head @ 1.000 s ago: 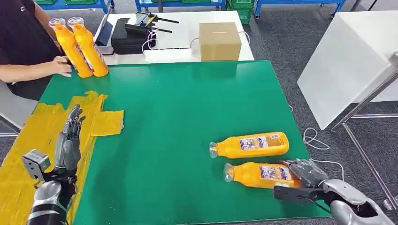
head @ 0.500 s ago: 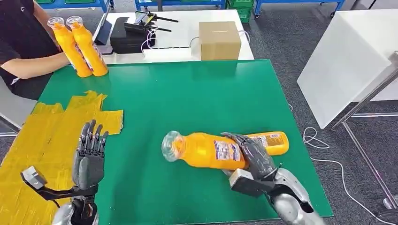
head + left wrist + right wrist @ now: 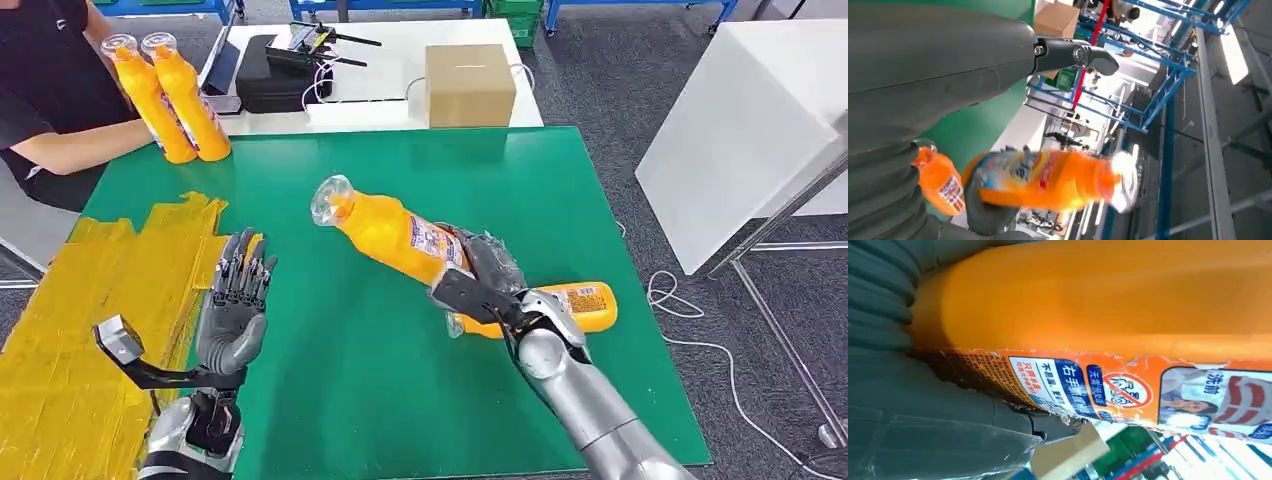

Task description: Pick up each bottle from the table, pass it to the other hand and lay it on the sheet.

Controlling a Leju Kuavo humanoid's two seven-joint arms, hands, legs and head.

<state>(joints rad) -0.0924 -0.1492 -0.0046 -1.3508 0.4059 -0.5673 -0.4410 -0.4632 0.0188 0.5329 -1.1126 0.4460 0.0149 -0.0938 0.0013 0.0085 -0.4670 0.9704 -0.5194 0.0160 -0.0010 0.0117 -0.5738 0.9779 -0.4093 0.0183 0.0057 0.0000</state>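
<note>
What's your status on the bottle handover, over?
Right hand grips orange bottle aloft, cap end toward left hand, open, raised beside yellow sheet. Second bottle lying on green table. Held bottle's cap end between hands.

arms: silver, jointed | hands: dark grey, possibly rubber-coated | wrist brackets: black

The head view looks down from high on the table. Both wrist views sit close behind their hands. All three share the held bottle.
</note>
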